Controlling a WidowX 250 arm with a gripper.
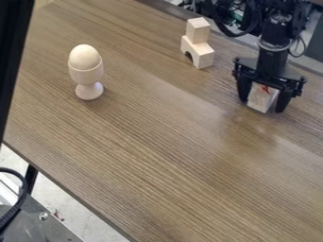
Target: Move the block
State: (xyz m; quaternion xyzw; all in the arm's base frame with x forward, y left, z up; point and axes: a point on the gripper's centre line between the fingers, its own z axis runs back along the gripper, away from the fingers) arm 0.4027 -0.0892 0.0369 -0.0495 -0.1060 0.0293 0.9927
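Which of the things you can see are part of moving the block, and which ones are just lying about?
For the job:
- pale block with red marks, between the jaws; likely the one meant
- black gripper

Just lying about:
- small wooden cube, stacked on the arched block
- wooden egg, sitting in the egg cup

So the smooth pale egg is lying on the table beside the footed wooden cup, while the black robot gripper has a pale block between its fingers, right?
Not quite: the camera view shows the smooth pale egg sitting upright in the footed wooden cup. The black robot gripper does have a pale block between its fingers.
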